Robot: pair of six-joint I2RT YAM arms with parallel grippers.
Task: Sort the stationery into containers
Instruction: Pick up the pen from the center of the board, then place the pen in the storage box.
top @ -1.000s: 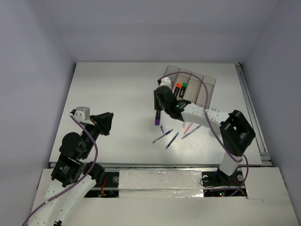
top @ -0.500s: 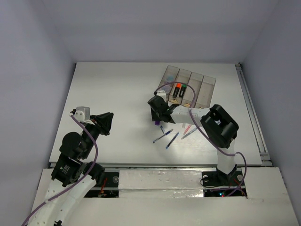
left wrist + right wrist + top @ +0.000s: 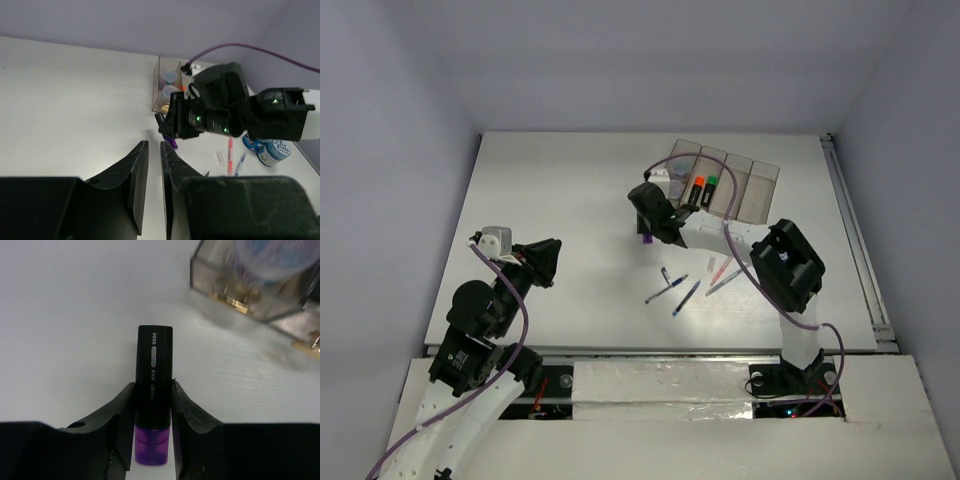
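My right gripper (image 3: pixel 648 218) is shut on a black marker with a purple cap (image 3: pixel 154 390), held just left of the containers (image 3: pixel 725 185); the purple cap (image 3: pixel 646 238) pokes out below the fingers. The four smoky-brown bins hold an orange marker (image 3: pixel 698 190) and a green marker (image 3: pixel 711 186) in the second bin, and two blue-white rolls (image 3: pixel 169 76) in the end bin. Thin blue pens (image 3: pixel 678 293) and a red pen (image 3: pixel 717 270) lie on the table in front of the bins. My left gripper (image 3: pixel 548 258) hangs empty at the near left, its jaws almost together (image 3: pixel 154 146).
Two more blue-white rolls (image 3: pixel 272 151) stand on the table beyond the right arm. The end bin's corner (image 3: pixel 235 290) is close at the upper right of the right wrist view. A rail (image 3: pixel 855 240) runs along the table's right edge.
My right gripper has moved left and slightly away from the bases, carrying the purple-capped marker; its elbow has swung in toward the middle. The left arm has not moved.
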